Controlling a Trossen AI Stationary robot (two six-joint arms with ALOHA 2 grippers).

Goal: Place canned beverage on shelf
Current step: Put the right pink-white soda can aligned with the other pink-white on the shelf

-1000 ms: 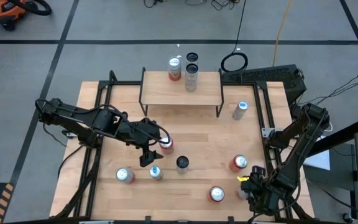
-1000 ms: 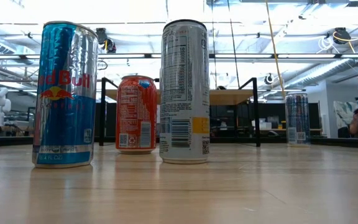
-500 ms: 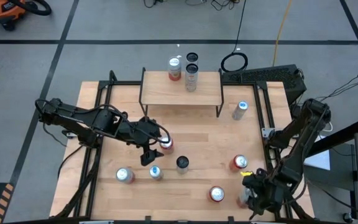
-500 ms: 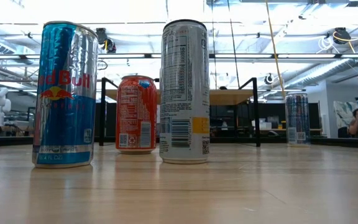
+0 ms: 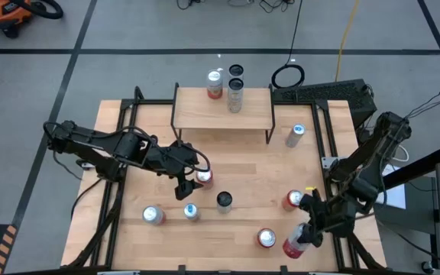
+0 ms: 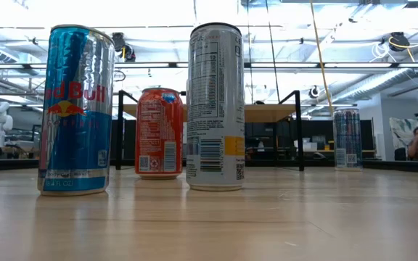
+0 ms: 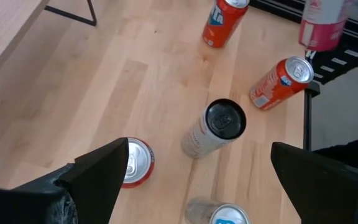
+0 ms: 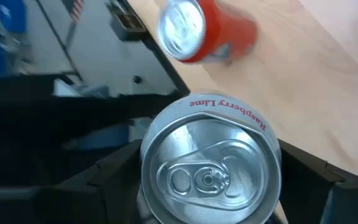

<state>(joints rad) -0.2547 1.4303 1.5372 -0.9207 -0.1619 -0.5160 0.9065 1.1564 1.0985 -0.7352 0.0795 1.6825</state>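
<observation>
Collision risk at centre left of the high view: left gripper (image 5: 183, 186) hovering with jaws spread wide and empty, just beside a red can (image 5: 204, 178), with a black-topped can (image 5: 224, 200) and a blue-topped can (image 5: 192, 211) near it. Avoid any sideways sweep here; likely result is a toppled, rolling can.

Crowding risk at upper centre: shelf (image 5: 205, 118) already carrying a red-and-white can (image 5: 215, 84) and two black-topped cans towards its far edge. Set down on the bare near part; otherwise expect a knock against these three.

Drop risk at lower right: right gripper (image 5: 305, 235) clamped on the raspberry-lime can (image 5: 294, 246), lifted, tilted and well apart from the shelf. Keep the grip firm and clear the two orange cans (image 5: 266, 238) (image 5: 293, 200) nearby during the long carry.
</observation>
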